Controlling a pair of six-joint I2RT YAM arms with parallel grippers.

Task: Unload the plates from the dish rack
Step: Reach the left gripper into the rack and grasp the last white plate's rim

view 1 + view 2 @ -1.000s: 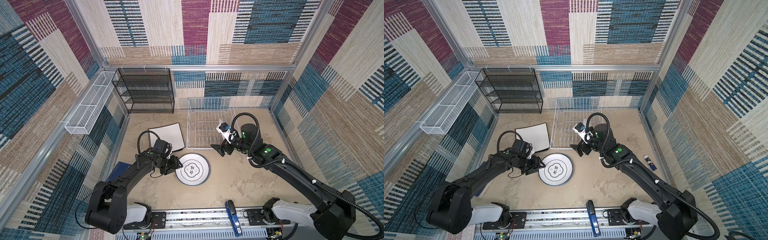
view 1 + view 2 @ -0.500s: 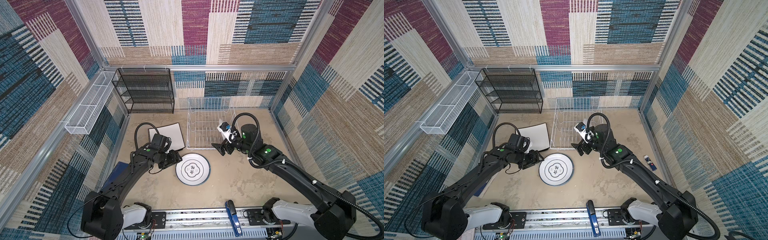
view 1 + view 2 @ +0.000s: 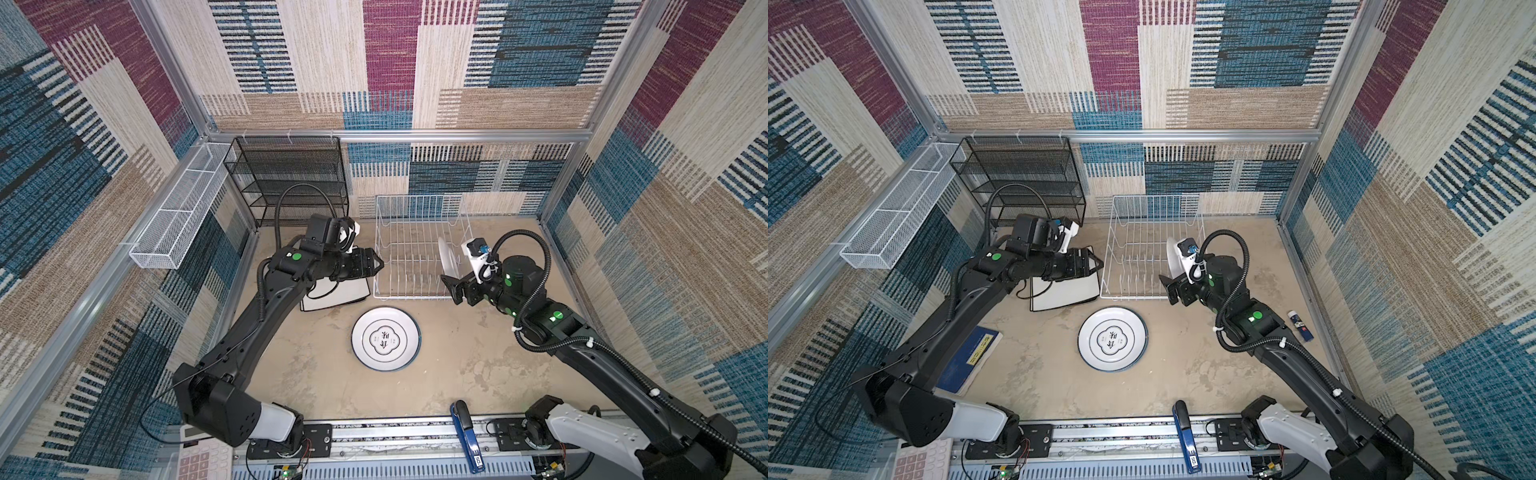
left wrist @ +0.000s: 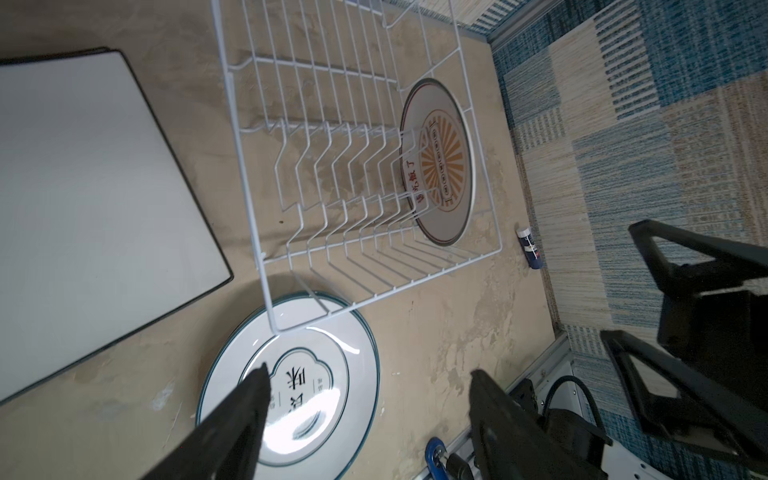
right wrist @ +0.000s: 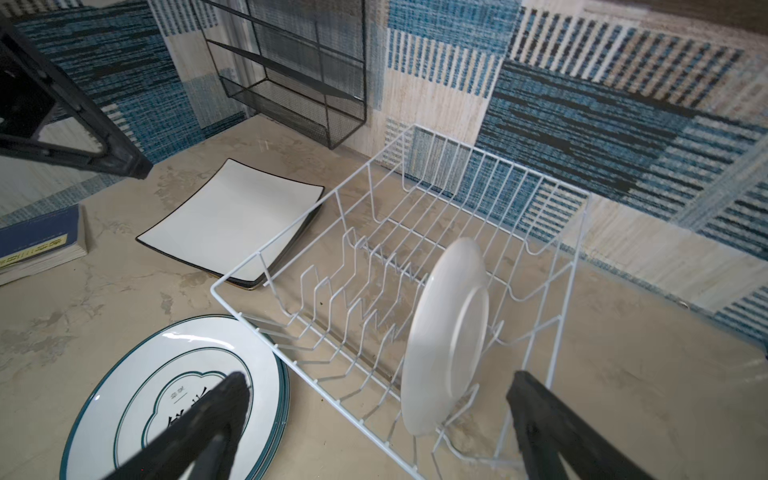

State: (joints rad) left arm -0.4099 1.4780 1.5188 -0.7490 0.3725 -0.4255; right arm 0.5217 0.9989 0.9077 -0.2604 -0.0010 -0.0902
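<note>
Hovering with jaws spread and empty, the left gripper (image 4: pixel 370 372) and right gripper (image 5: pixel 378 380) are flanking the dish rack (image 3: pixel 415 249) — one round plate (image 5: pixel 446 332) is standing on edge among its tines.

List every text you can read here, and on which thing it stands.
"味": on the flat plate, beside another character that I cannot make out.
Red characters on the racked plate: too blurred to read.
Labels on the book, stapler and tube: too small to read.
</note>
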